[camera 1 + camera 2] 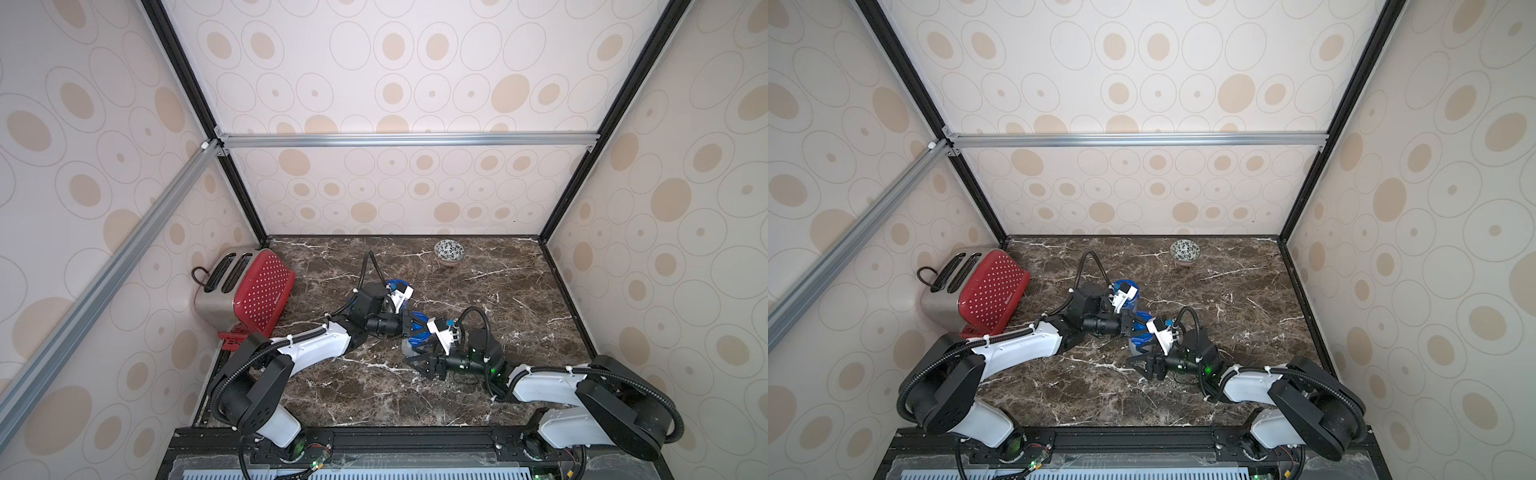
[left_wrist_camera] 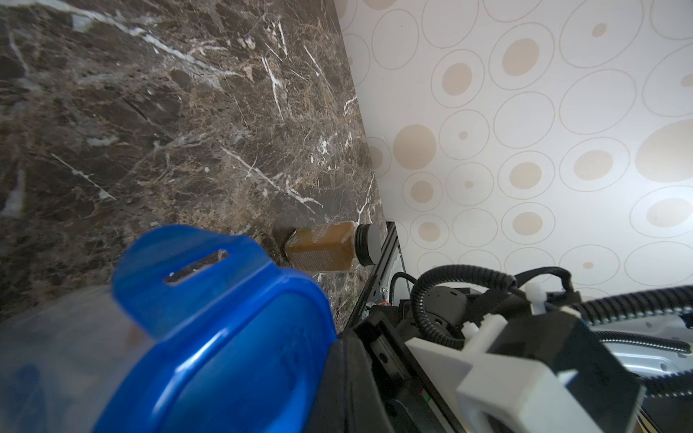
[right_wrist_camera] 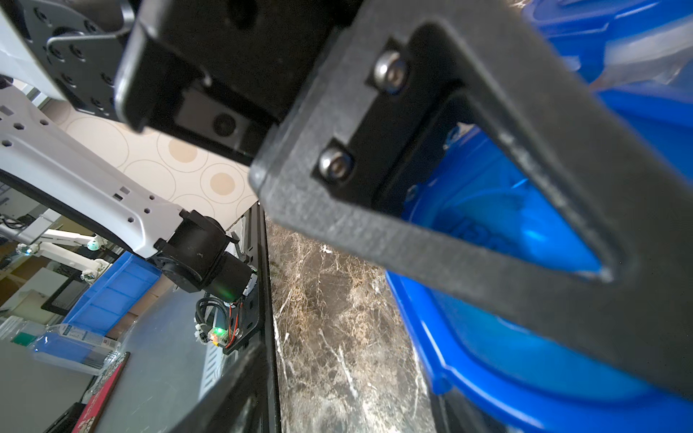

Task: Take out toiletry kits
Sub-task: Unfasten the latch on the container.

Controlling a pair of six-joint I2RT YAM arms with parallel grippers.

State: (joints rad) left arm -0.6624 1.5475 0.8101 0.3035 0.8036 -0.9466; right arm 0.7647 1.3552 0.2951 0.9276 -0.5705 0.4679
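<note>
No toiletry kits show in any view. A clear jar (image 1: 409,348) with a blue clip lid (image 2: 225,337) stands mid-table between my two arms. My left gripper (image 1: 417,326) reaches in from the left and is shut on the lid's edge. One black finger (image 2: 352,375) lies on the lid, and a lid clip (image 2: 187,270) is flipped outward. My right gripper (image 1: 413,360) comes from the right, low at the jar's body, part open. Its near finger (image 3: 232,393) shows, while the far one is hidden under the lid (image 3: 525,356). The jar's contents cannot be made out.
A second blue-lidded jar (image 1: 395,286) stands just behind the left wrist. A small brown jar with a dark lid (image 2: 326,245) stands near the table's edge. A red toaster (image 1: 249,286) sits at the left wall and a patterned bowl (image 1: 449,252) at the back.
</note>
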